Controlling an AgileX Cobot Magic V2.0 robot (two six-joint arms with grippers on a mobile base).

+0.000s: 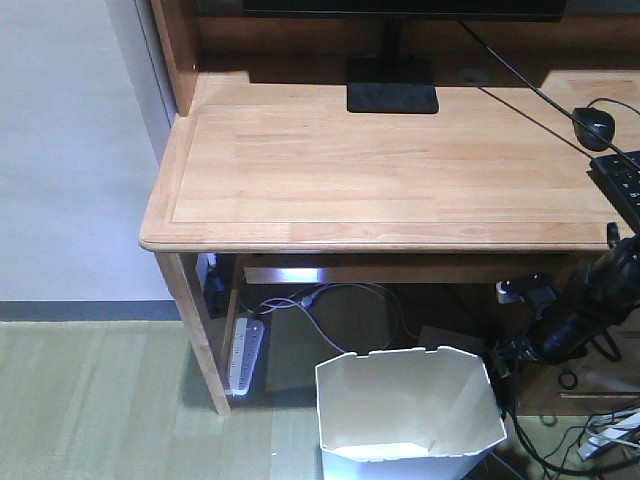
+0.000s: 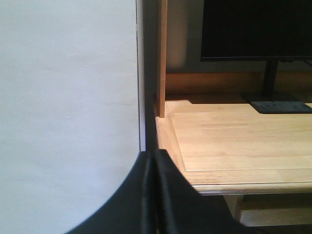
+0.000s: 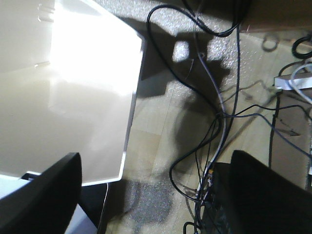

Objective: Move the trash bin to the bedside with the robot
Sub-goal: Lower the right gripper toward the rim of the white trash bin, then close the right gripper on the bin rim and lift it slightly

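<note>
The white trash bin stands on the floor in front of the desk, its cream inside showing. My right arm reaches down beside the bin's right side. In the right wrist view the right gripper is open. One finger is over the bin's inside and the other finger is outside over the cables, so the jaws straddle the rim. Nothing is gripped. In the left wrist view the left gripper is shut and empty, held up near the desk's left corner. The bedside is out of view.
A light wooden desk carries a monitor stand, a black mouse and a keyboard edge. A power strip and tangled cables lie on the floor. A pale wall borders the desk's left side.
</note>
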